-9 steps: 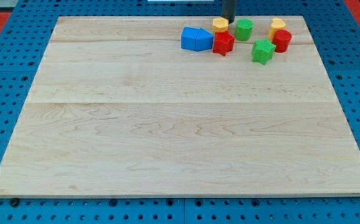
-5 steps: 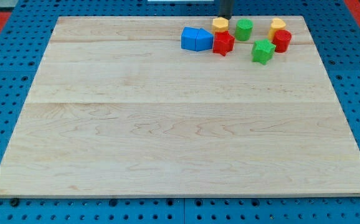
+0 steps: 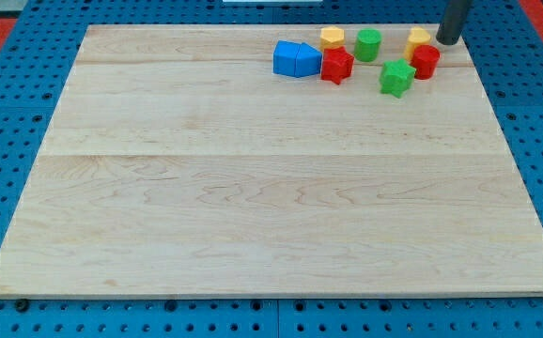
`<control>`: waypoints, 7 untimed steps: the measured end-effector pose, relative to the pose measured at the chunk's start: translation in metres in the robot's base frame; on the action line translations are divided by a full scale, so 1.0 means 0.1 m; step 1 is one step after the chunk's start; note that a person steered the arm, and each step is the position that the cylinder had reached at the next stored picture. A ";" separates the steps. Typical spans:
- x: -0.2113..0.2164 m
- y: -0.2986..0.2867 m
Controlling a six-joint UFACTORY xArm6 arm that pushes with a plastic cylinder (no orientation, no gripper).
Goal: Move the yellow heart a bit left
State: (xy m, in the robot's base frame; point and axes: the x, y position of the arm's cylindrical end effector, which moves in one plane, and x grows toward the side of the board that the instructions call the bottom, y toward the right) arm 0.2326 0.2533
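Note:
The yellow heart (image 3: 419,38) sits near the board's top right corner, touching a red cylinder (image 3: 426,62) just below it. My tip (image 3: 447,42) is down at the heart's right side, very close to it; I cannot tell if they touch. The dark rod runs up out of the view's top.
A second yellow block (image 3: 332,38), a green cylinder (image 3: 367,44), a red star (image 3: 336,65), a green star (image 3: 396,77) and two joined blue blocks (image 3: 296,59) lie left of the heart along the top edge. The wooden board (image 3: 253,207) ends just right of my tip.
My tip has moved from beside the left yellow block to the right, to the right side of the yellow heart. No block has shifted.

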 end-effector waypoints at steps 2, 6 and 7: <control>0.00 -0.09; 0.00 -0.33; -0.32 -0.13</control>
